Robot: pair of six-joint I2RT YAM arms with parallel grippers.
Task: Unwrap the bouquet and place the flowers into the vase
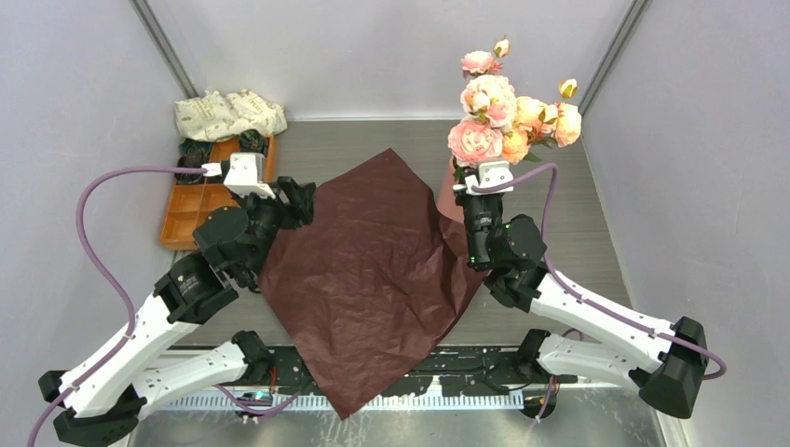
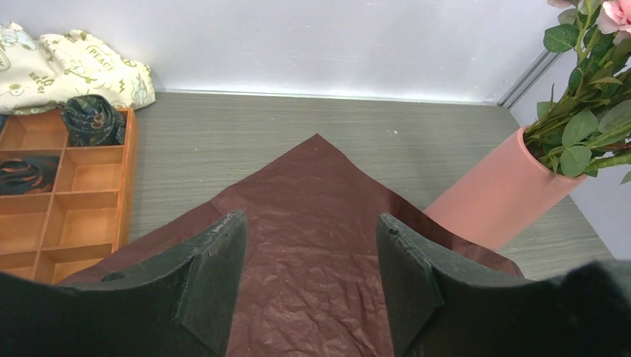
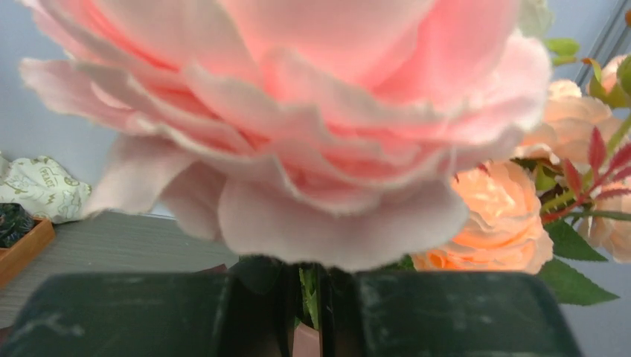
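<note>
The bouquet's dark maroon paper [image 1: 373,270] lies spread flat on the table, with nothing on it. The flowers [image 1: 508,112], pink and peach roses, stand upright in the salmon-pink vase [image 2: 498,197] at the back right. Their leafy stems [image 2: 588,111] rise out of its mouth. My right gripper [image 1: 463,182] is just above the vase rim, shut on green stems [image 3: 309,294] under a big pink rose [image 3: 298,111]. In the top view only a sliver of the vase [image 1: 445,200] shows beside that gripper. My left gripper [image 2: 311,223] hangs open over the paper's left part [image 2: 312,297], holding nothing.
An orange compartment tray [image 1: 191,209] sits at the back left with a dark rolled ribbon [image 2: 93,119] in one cell. A cream patterned cloth bundle [image 1: 228,114] lies behind it. Walls close in on both sides, and the paper's near corner hangs over the table's front edge.
</note>
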